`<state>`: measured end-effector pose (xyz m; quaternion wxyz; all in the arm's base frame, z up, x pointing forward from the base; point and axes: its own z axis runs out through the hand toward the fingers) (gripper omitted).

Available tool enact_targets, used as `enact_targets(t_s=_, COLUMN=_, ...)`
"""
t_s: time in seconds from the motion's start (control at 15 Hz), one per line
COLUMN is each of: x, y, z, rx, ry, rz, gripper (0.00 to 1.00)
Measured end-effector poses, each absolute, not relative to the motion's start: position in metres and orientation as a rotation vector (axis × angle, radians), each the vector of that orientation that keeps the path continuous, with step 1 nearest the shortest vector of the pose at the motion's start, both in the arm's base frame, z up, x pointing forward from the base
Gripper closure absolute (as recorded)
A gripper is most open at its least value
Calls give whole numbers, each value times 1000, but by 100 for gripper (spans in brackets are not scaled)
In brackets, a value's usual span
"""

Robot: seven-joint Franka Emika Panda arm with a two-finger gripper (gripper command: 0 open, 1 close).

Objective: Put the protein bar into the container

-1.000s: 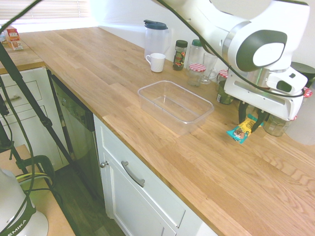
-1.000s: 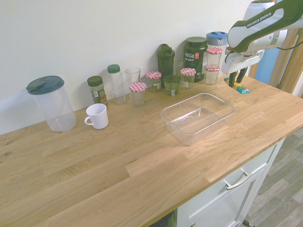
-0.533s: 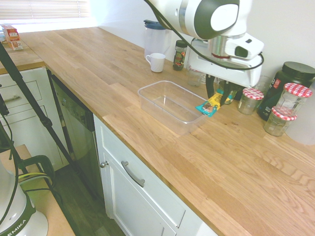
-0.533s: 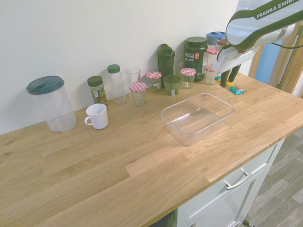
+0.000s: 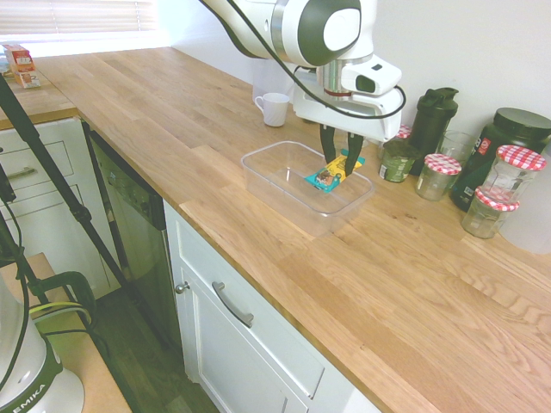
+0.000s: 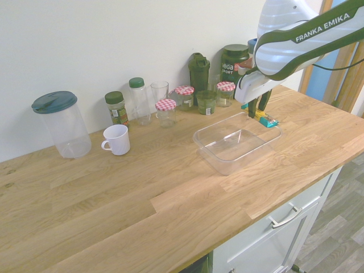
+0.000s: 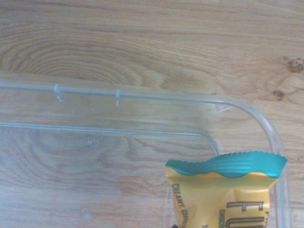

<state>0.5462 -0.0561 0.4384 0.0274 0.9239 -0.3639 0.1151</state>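
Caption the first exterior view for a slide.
Pincer holds the protein bar over one end of the clear container.

A small flat teal-edged, yellow-middled protein bar packet [image 5: 330,175] hangs tilted in the air over one end of a clear, shallow rectangular plastic tub [image 5: 274,184], probably empty, standing near the wooden worktop's front edge

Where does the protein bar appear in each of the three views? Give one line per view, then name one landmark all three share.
First exterior view: the bar hangs from the gripper, right of centre, over the container's right end.
Second exterior view: bar at upper right, above the container's right corner.
Wrist view: bar at bottom right.
Shared landmark: the container.
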Motion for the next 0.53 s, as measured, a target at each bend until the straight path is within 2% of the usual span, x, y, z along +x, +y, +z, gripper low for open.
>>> enact_targets(t_s=0.53, x=562, y=-42, z=410, rx=2843, ry=-1122, rz=321, gripper=100)
